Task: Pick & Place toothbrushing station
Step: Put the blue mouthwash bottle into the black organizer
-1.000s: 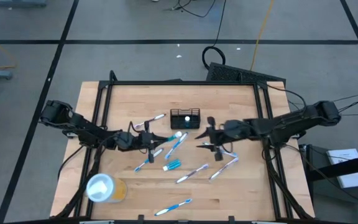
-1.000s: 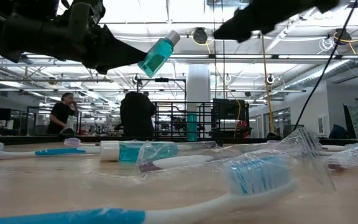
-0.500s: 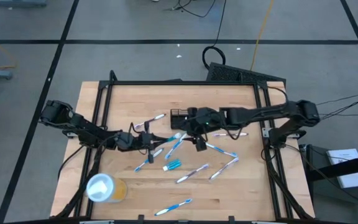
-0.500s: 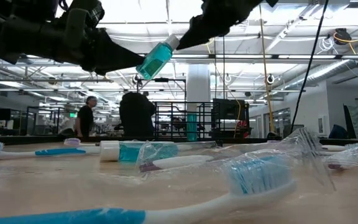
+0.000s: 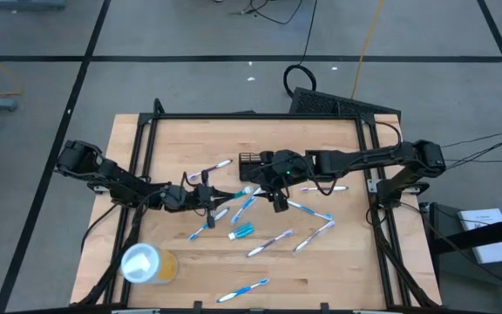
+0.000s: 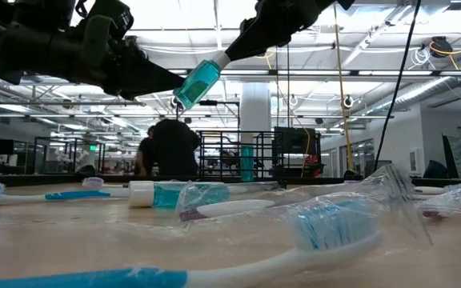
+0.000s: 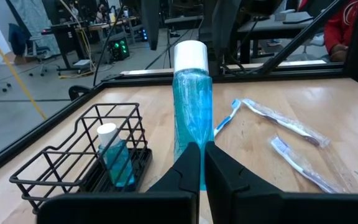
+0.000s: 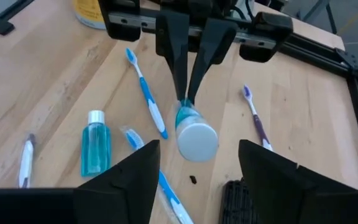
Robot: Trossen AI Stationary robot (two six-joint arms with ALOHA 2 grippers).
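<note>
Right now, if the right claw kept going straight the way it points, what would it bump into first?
Probably the white cap of the blue bottle that the left gripper holds up. The open right gripper faces it cap-on, though depth is hard to judge.

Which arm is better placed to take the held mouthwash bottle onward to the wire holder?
Probably right: the right gripper, fingers open, faces the bottle cap beside the holder. The left gripper only grips its base.
</note>
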